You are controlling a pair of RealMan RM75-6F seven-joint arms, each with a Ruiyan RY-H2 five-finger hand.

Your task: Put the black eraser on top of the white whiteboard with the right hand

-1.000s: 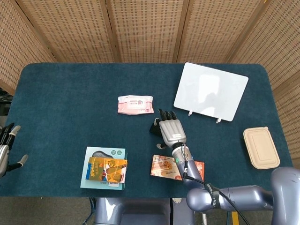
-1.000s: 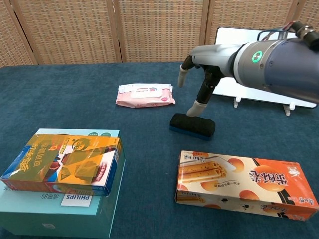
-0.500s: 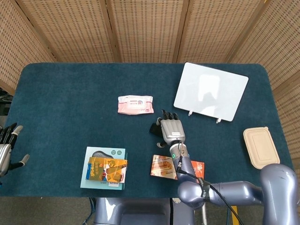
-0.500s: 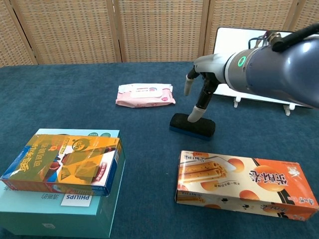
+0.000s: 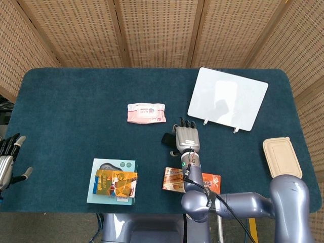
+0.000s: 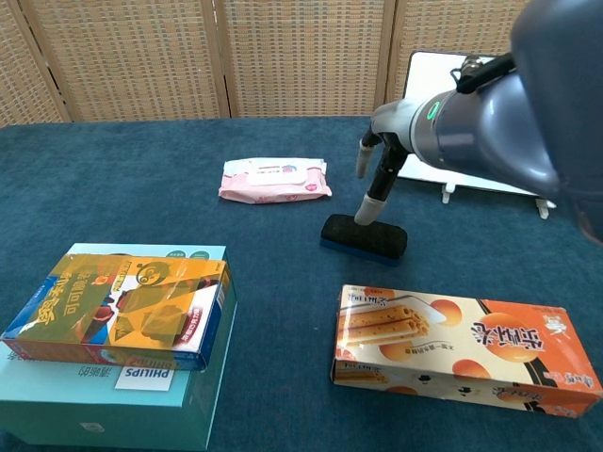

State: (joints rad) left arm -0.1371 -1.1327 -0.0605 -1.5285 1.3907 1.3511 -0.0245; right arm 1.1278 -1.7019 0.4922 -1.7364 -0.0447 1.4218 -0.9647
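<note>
The black eraser [image 6: 364, 237] lies flat on the blue table cloth; in the head view only its left end [image 5: 167, 139] shows beside my right hand. My right hand [image 5: 186, 137] hangs over the eraser with its fingers [image 6: 377, 184] pointing down and apart, one tip at the eraser's top far edge, holding nothing. The white whiteboard [image 5: 228, 98] stands on small feet behind and to the right of that hand, partly hidden by my arm in the chest view [image 6: 429, 75]. My left hand [image 5: 7, 161] hovers at the table's left edge, fingers spread and empty.
A pink wipes pack [image 5: 146, 113] lies left of the eraser. An orange biscuit box [image 6: 462, 348] lies in front of it. A snack box sits on a teal box [image 5: 115, 182] at the front left. A beige lidded container [image 5: 282, 159] is at the right edge.
My right hand has shifted a little toward the far side and right above the eraser, and the arm now fills more of the chest view. The eraser has not moved.
</note>
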